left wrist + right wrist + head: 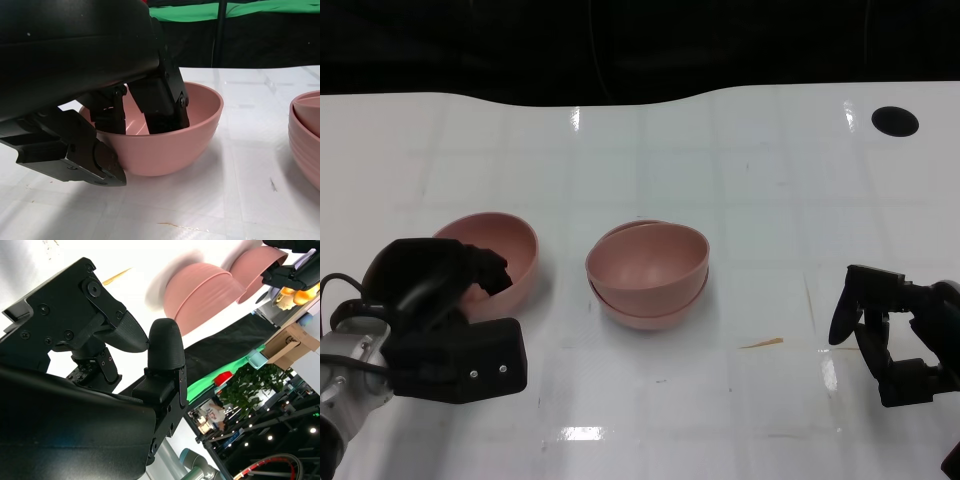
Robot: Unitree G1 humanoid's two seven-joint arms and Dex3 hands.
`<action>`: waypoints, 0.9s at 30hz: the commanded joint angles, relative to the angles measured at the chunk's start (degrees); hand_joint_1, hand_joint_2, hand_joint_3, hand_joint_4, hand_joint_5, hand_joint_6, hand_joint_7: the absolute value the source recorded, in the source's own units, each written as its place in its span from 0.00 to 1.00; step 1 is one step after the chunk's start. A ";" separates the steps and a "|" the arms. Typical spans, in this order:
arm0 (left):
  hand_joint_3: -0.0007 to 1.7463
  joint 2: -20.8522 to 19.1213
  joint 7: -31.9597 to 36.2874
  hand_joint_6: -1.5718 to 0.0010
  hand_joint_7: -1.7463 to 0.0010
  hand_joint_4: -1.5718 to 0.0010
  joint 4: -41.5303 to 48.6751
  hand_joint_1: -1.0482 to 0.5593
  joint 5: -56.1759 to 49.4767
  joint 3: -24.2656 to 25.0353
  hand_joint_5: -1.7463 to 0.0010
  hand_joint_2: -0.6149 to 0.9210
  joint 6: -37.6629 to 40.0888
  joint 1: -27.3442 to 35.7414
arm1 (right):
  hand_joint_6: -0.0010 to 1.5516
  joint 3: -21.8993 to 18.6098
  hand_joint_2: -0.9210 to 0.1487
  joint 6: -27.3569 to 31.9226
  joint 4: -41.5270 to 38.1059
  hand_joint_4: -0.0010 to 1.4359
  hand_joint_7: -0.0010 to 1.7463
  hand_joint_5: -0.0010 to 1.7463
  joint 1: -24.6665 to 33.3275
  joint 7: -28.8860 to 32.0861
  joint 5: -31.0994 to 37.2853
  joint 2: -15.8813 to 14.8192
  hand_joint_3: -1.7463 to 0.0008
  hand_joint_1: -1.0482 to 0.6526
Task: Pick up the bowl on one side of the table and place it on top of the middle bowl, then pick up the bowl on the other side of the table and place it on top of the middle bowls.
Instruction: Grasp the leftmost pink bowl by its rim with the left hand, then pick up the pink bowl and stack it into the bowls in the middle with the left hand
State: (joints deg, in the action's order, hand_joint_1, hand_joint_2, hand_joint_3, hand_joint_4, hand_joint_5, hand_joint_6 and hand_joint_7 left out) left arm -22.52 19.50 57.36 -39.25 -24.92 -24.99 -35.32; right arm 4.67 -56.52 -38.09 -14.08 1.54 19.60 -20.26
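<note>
The black left hand [445, 300] gripped the rim of the pink plastic side bowl [510, 250], which stood on the white table [740, 180] left of two stacked pink bowls [648, 272]. The black right hand [885, 335] rested apart, fingers closed, holding nothing.

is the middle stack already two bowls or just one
Two. In the head view the middle stack shows an upper bowl nested, slightly tilted, in a lower one, two rims visible. The left bowl stands apart, with the left hand at its rim.
</note>
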 commanded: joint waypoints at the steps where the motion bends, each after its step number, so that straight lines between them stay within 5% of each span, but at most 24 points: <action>1: 0.01 -0.17 1.50 0.48 0.22 0.52 -0.02 0.85 0.01 0.04 0.00 0.96 0.38 1.29 | 0.45 -0.07 0.46 0.03 0.37 0.62 0.95 1.00 0.29 0.09 -0.13 -0.89 0.15 0.60; 27: 0.01 -2.66 -2.62 0.45 0.17 0.47 -10.55 0.88 3.21 3.82 0.00 0.94 0.40 4.68 | 0.45 -0.05 0.47 -0.09 0.06 0.62 0.95 1.00 0.27 -0.41 -0.54 -1.15 0.15 0.61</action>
State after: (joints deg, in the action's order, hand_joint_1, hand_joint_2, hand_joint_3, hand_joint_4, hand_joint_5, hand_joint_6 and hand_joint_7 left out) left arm -23.69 17.61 47.53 -36.82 -22.09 -24.99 -31.31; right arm 4.67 -56.58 -38.22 -14.07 1.46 19.52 -20.30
